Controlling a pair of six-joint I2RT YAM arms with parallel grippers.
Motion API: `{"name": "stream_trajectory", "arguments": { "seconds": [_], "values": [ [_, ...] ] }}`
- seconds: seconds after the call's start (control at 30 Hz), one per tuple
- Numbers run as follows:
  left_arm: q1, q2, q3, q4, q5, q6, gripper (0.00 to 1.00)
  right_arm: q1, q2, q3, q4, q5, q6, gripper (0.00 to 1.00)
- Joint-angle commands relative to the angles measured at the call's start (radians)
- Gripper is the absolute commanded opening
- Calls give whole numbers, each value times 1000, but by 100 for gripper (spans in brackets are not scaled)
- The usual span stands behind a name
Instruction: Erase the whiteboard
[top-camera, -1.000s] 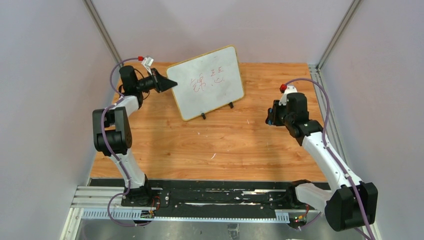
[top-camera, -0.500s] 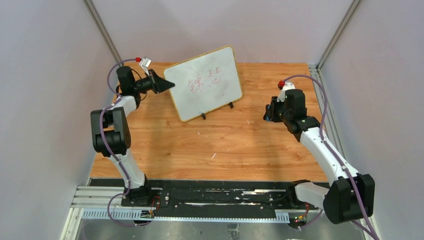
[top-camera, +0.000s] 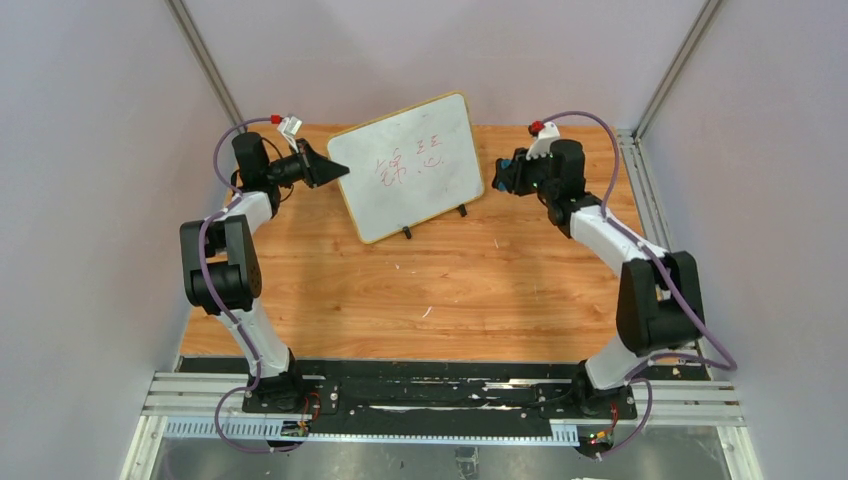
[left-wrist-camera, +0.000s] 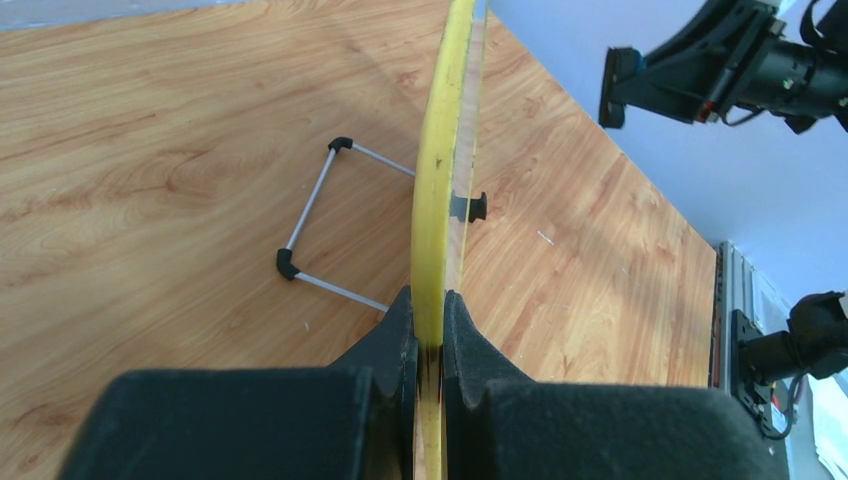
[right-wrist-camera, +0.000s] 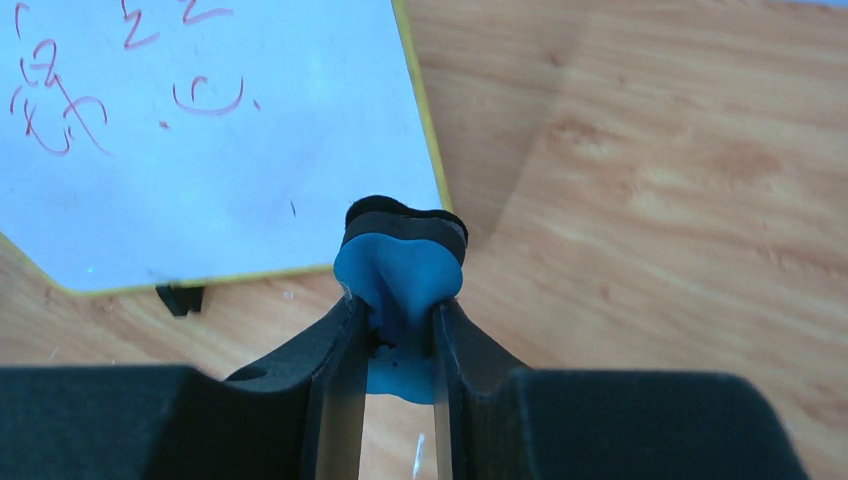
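The left gripper (left-wrist-camera: 430, 325) clamps the whiteboard's (top-camera: 410, 165) left edge, while the right gripper (right-wrist-camera: 398, 312) pinches an eraser (right-wrist-camera: 400, 268), seemingly just beside it.

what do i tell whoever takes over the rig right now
Left hand: shut on the left edge of the board, which stands on its feet on the table.
Right hand: shut on the blue eraser, just off the board's right edge, seemingly not on its face.
Done: board steadied, eraser in hand.
Left: the red writing is all there, nothing wiped. Bring the eraser onto the face and rub it off.
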Motion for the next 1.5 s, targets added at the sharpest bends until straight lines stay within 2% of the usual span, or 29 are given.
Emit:
{"name": "stream_trajectory", "arguments": {
  "seconds": [0.0,0.2,0.47,0.8,1.23,1.47],
  "values": [
    [17,33,-23,-40,-120,169,0,41,135,171,128,-83,-17,1],
    [17,28,-26,-66,-142,196,0,125,315,528,-182,7,-93,1],
    [16,3,-26,-131,-187,241,0,154,446,750,-354,54,-67,1],
    [15,-3,-29,-136,-196,241,0,209,598,918,-422,42,-84,1],
    [8,-25,-40,-165,-204,267,0,290,669,999,-438,65,-116,1],
    [6,-26,-37,-186,-204,283,0,287,698,1023,-436,150,-153,0]
  ]
}}
